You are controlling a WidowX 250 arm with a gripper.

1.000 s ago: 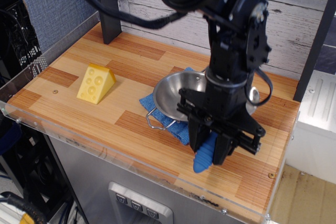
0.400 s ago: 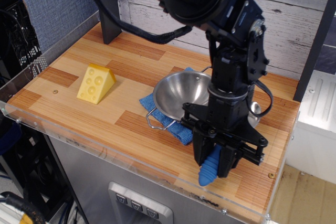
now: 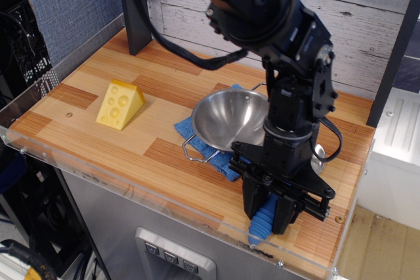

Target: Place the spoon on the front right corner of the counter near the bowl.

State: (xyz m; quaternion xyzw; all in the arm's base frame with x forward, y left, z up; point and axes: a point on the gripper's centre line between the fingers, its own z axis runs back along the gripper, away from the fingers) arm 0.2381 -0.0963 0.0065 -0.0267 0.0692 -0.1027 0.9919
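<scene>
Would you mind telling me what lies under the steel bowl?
A blue cloth sticks out beneath the bowl on its front-left side, lying on the counter. How far it extends underneath is hidden by the bowl and the arm.

Layout of the counter [image 3: 105,149]

A cheese wedge [image 3: 119,103] is set at the left; the bowl [image 3: 230,119] is placed on a cloth [image 3: 197,137] to its right, with the spoon [image 3: 261,221] positioned before the bowl, near the front edge.

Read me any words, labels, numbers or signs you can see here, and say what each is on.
No readable text anywhere.
The three buttons on the grey panel below the counter carry small marks, too small to read.
The gripper, spoon, bowl, blue cloth and cheese wedge show no lettering.
</scene>
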